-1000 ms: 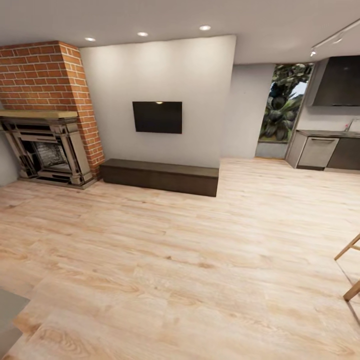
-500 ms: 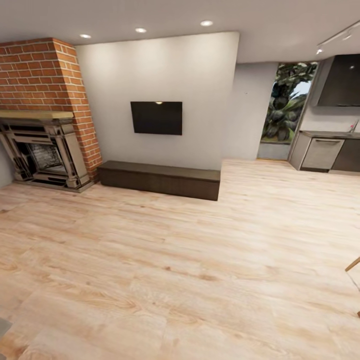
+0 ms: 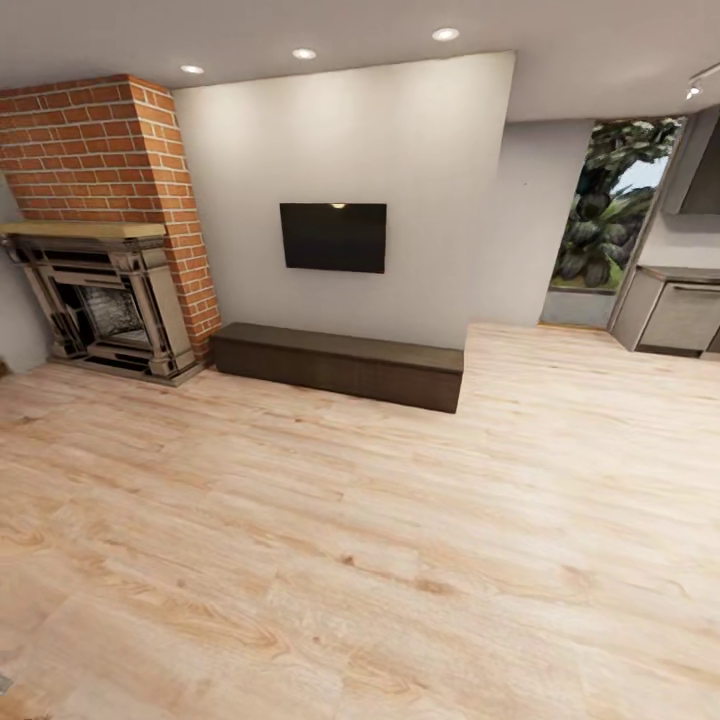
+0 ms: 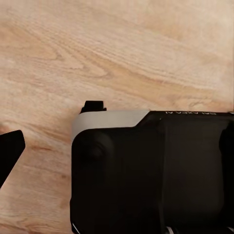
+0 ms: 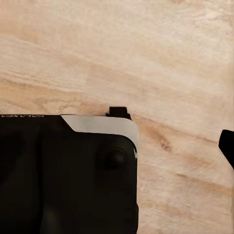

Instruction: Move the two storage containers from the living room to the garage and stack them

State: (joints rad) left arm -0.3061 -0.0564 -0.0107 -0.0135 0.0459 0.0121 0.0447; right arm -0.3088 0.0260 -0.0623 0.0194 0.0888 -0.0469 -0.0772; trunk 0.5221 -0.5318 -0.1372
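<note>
Head view looks across the living room's light wood plank floor [image 3: 380, 560], which runs from the near edge up to the far wall. At the far left stands a red brick fireplace [image 3: 110, 150] with a grey stone surround [image 3: 105, 310] and a dark firebox. To its right, on the plain pale wall, hangs a black flat rectangular TV [image 3: 333, 237], and under it a long low dark-brown wooden bench cabinet [image 3: 340, 365] sits on the planks against the wall. Further right, a tall glazed opening [image 3: 610, 215] shows green foliage, and grey kitchen cabinets [image 3: 680, 315] stand at the right edge. Round recessed ceiling lights [image 3: 304, 53] glow above.

The left wrist view looks down on the same pale planks, with the robot's black, white-edged base body [image 4: 151, 170] filling the lower part. A black pointed piece [image 4: 9, 153] at the frame's edge may be a fingertip of the left gripper, but whether its fingers are spread or pressed together cannot be told.

The right wrist view likewise shows the black, white-trimmed base body [image 5: 68, 175] over wood planks [image 5: 146, 53]. A small black piece [image 5: 227, 146] at the frame's edge may belong to the right gripper; its state cannot be told either.

Where the orange-red containers lie relative to either gripper cannot be judged from these views.
</note>
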